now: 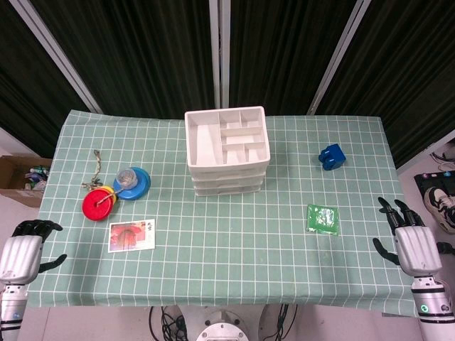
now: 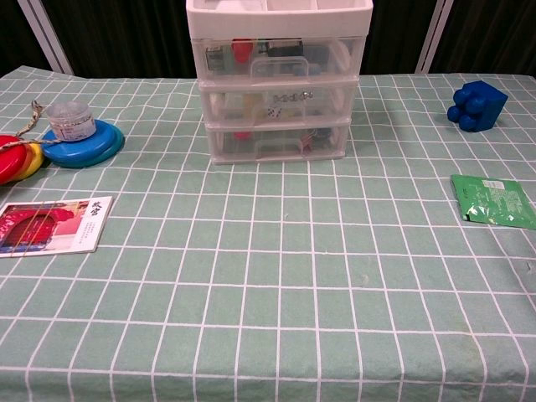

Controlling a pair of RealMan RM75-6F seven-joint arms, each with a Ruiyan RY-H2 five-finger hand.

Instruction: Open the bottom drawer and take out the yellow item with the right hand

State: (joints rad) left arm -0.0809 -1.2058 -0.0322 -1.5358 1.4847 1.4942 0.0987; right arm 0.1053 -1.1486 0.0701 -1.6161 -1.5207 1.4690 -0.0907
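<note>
The right hand [image 1: 414, 245] is kept near, fingers apart, nothing held. The bottom drawer [image 2: 278, 141] is shut far off; perhaps the yellow item is hidden inside. Its handle must be pulled first.

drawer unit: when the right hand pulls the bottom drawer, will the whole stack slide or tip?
The drawer unit looks like thin clear plastic with only small contents, so probably light. It sits unsecured on the tablecloth, so it may slide forward. Tipping seems less likely since the bottom drawer is low. Bracing with the left hand could help.
</note>
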